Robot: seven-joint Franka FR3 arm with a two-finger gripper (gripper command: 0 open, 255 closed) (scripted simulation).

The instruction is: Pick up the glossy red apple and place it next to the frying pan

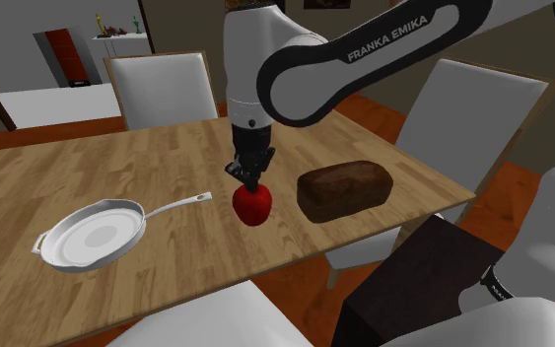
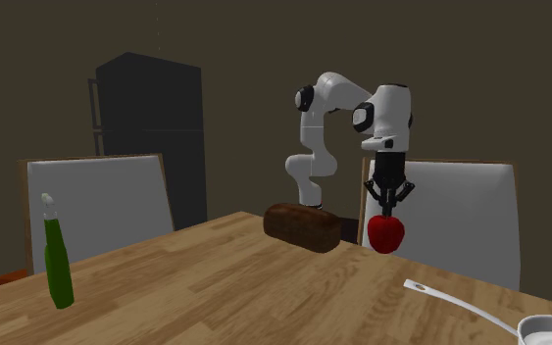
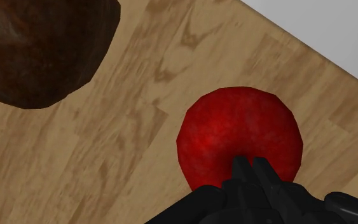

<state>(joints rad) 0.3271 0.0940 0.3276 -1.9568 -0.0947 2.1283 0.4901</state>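
Observation:
The red apple (image 1: 252, 205) hangs under my gripper (image 1: 249, 179), whose black fingers are shut on its top, a little above the wooden table (image 1: 117, 168). In the second exterior view the apple (image 2: 385, 233) dangles below the gripper (image 2: 389, 203), clear of the tabletop. The wrist view has the fingers meeting over the apple (image 3: 238, 133) at the gripper (image 3: 250, 170). A white frying pan (image 1: 93, 237) lies on the table toward the shoulder view's left, its handle pointing at the apple. The pan's rim (image 2: 550, 329) sits at the second exterior view's lower right.
A dark brown bread loaf (image 1: 344, 189) lies close to the apple on the shoulder view's right, also the loaf (image 2: 303, 227) and loaf (image 3: 37, 51). A green bottle (image 2: 58, 260) stands at the table's far end. White chairs (image 1: 162, 89) ring the table.

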